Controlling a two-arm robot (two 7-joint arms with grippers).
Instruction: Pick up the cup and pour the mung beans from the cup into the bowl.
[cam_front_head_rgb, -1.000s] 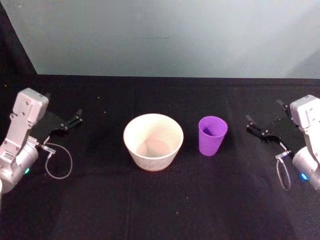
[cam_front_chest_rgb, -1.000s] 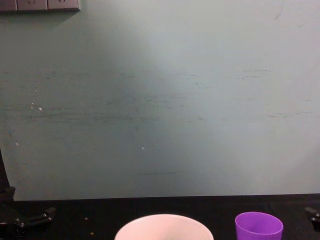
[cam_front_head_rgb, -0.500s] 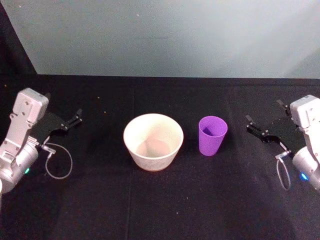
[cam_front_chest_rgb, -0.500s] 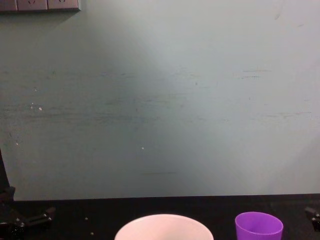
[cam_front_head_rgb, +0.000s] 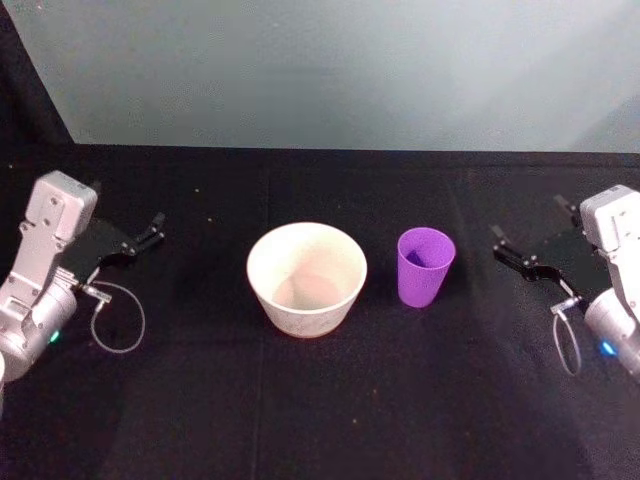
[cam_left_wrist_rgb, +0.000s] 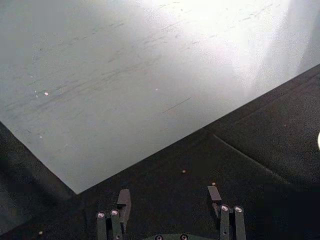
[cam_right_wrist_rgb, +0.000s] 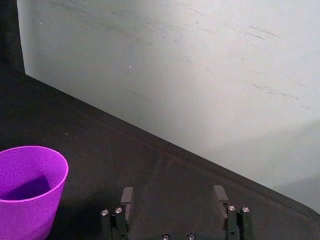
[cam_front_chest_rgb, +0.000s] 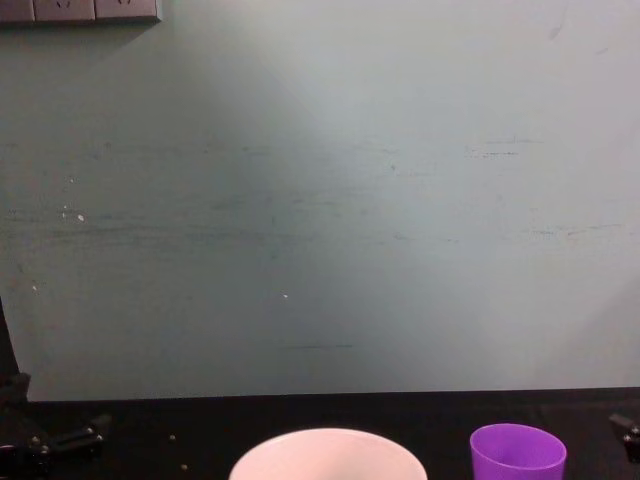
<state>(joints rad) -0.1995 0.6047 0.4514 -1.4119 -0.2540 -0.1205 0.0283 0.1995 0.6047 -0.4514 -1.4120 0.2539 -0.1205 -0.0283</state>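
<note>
The cup (cam_front_head_rgb: 425, 266) is seen upright on the black table (cam_front_head_rgb: 320, 410), just beside the bowl (cam_front_head_rgb: 305, 318) on its right, while the right gripper (cam_front_head_rgb: 499, 247) is held near the cup with fingers spread and empty, and the left gripper (cam_front_head_rgb: 152, 230) is parked well apart at the left, likewise spread.

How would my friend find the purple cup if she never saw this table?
Look at the black table before the pale wall. Near its middle stands a wide pale pinkish-white round bowl; just to the robot's right of it, not touching, stands the small bright purple plastic cup. It is the only purple thing, and much narrower than the bowl.
</note>
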